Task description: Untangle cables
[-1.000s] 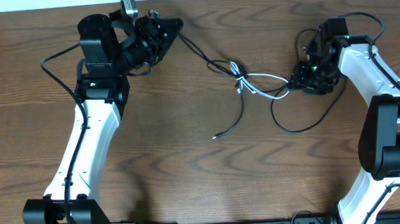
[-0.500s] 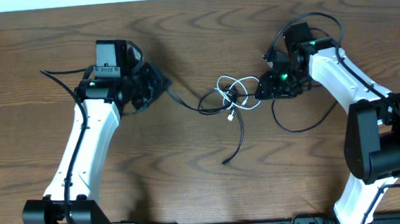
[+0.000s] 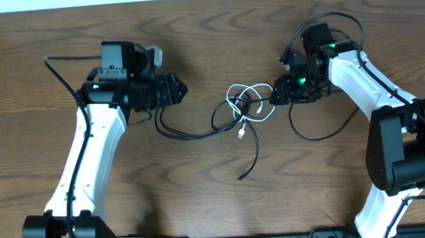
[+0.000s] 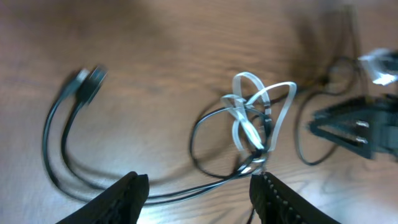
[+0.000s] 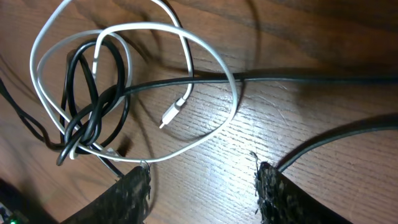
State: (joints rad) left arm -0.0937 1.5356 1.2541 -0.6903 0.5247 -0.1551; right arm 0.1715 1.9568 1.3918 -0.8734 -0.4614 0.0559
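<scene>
looking down on a dark wood-grain table (image 3: 203,202) with a pale strip along its far edge; the cables (image 3: 243,105) lie knotted near the table's middle, a white cable (image 4: 239,127) looped through black ones; two black cable (image 3: 187,134) ends trail off the knot toward the left side, each with a plug (image 4: 87,84); my left gripper (image 3: 179,91) points right at the knot, well short of it, fingers apart, nothing clamped; my right gripper (image 3: 275,96) sits just right of the knot, fingers spread and empty, white loops just ahead of its tips; both arms reach in from the near edge, elbows bent.
</scene>
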